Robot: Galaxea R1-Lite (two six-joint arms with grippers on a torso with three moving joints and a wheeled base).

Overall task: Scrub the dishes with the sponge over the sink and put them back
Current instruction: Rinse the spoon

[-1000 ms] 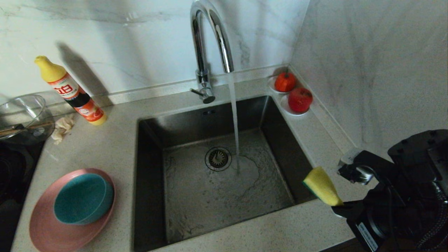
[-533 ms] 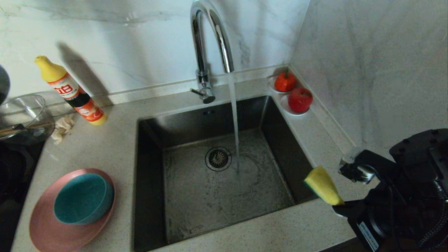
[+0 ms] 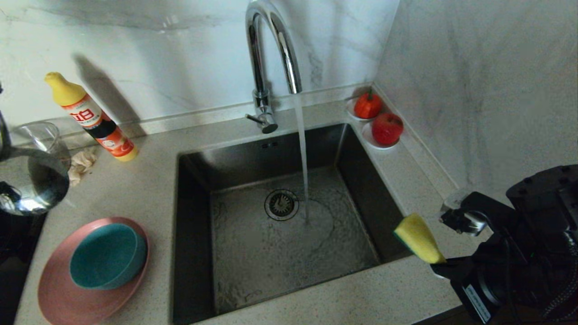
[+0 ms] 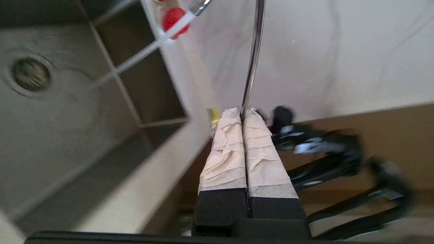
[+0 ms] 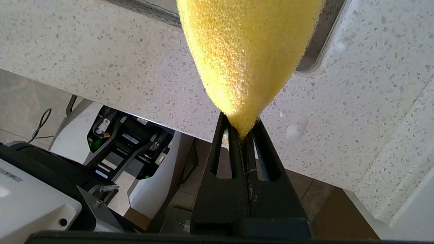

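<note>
Spoon thin, stiff metal, wet-slippery — left pincer pinches handle end, far left. Sponge soft, light; right pincer squeezes 1 end, near right sink corner. Plate, bowl rest on desk, near left.

Bottle label: "立白" (white on red)

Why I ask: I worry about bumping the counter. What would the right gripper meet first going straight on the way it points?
The right gripper, shut on the sponge, points at the sink's near right corner. The sponge leads, so it would probably touch the rim or inner wall there first, though depth is unclear.
</note>
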